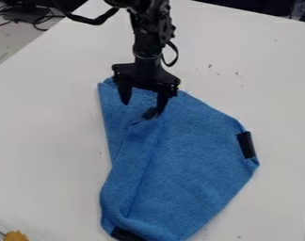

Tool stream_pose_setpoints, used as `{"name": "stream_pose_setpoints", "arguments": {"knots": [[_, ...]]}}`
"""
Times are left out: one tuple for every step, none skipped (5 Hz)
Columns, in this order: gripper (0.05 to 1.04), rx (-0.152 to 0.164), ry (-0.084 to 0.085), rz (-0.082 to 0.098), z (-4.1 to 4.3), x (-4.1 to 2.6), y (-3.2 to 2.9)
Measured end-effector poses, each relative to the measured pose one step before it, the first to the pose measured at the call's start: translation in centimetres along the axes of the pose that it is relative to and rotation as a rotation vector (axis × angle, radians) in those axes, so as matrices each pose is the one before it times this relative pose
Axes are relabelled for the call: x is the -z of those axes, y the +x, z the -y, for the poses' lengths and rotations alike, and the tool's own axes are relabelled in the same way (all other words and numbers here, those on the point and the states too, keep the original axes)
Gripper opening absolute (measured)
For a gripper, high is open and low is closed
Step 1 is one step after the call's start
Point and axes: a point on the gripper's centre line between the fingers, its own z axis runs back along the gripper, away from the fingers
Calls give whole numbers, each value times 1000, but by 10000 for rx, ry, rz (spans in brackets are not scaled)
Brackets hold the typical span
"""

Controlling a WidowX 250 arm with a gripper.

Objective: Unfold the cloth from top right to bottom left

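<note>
Nearest the lens, at seven o'clock on the rim of view, a fuzzy yellow thing (17, 236), well out of the job's way. Close by, toward six, a black patch (126, 234) on the near edge of the blue cloth (186, 164); a second dark patch (246, 145) at four o'clock, on the outer edge. Spread across the middle of the white worktop (42, 136), doubled over, with a long crease running from under the pincer (142, 108) toward seven; probably laid there to give the folded part somewhere to go.

In from twelve o'clock, the black arm (147, 42), aimed down so as to take fabric from above rather than push it sideways. Pincer parted wide, with nothing visibly clamped, one finger above the cloth's eleven o'clock end, the other beside a small dark tab (150, 113); contact or a slight gap there, hard to tell from this angle. Likely placed so for a bite on that raised fold. Next, by the look of it, close on the top layer only, lift, and draw toward seven; risk of pinching both layers and dragging the whole lot
</note>
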Motion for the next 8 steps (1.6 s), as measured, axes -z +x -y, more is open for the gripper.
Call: {"name": "stream_pose_setpoints", "arguments": {"knots": [[1001, 434, 154, -140, 977, -509, -103], [1001, 229, 137, -102, 512, -211, -204], [1001, 39, 45, 67, 458, 370, 60], [1001, 65, -2, 132, 35, 177, 190], [960, 118, -75, -133, 261, 705, -197], [806, 24, -98, 77, 61, 174, -32], [500, -5, -67, 5, -36, 256, -228], [261, -54, -18, 28, 21, 51, -72]]}}
